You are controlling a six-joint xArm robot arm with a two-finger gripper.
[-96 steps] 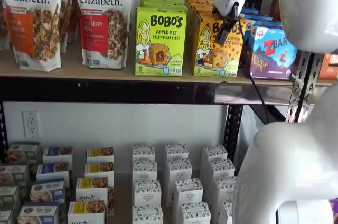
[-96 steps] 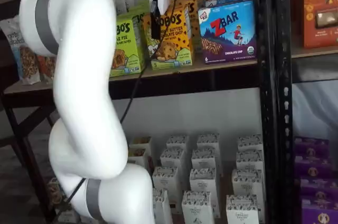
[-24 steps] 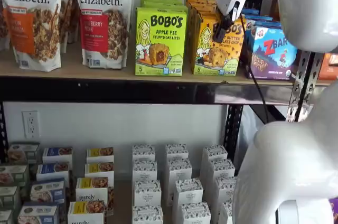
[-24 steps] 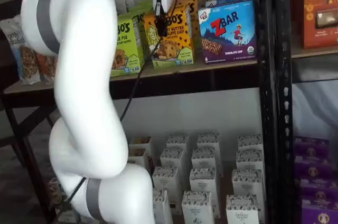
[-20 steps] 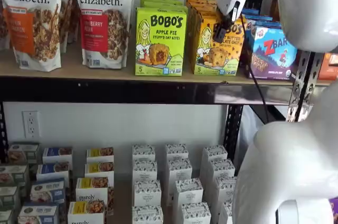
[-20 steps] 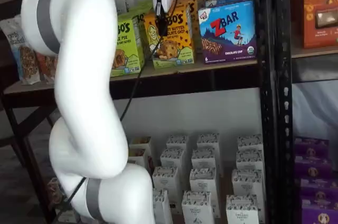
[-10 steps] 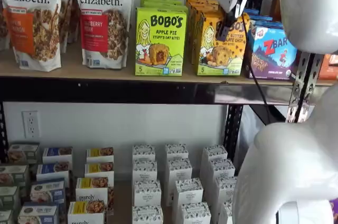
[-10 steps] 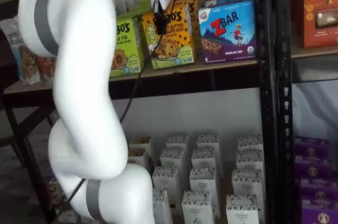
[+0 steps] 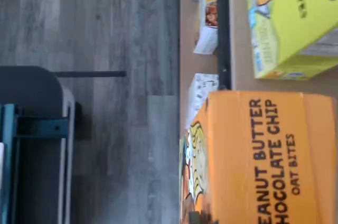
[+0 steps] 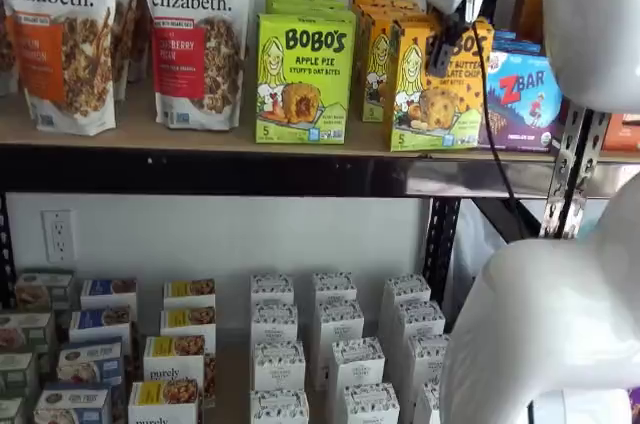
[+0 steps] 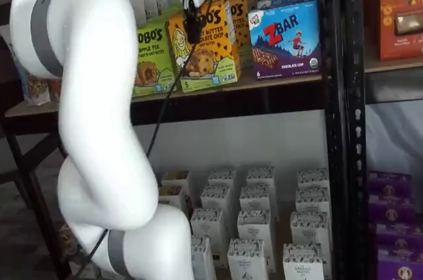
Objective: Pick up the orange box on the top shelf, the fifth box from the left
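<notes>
— Where's the orange box [image 10: 437, 87]?

— At the front edge of the top shelf [image 10: 200, 134], beside the green box [image 10: 303, 77] — my gripper [image 10: 443, 47] has its black fingers clamped on the box's top.

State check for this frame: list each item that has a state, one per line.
Orange Bobo's peanut butter carton: upright, pulled forward of its row, in the claw's grip.
Claw: shut on the carton's top.
Lime-green Bobo's apple pie carton: upright on the tan wooden top shelf.
</notes>
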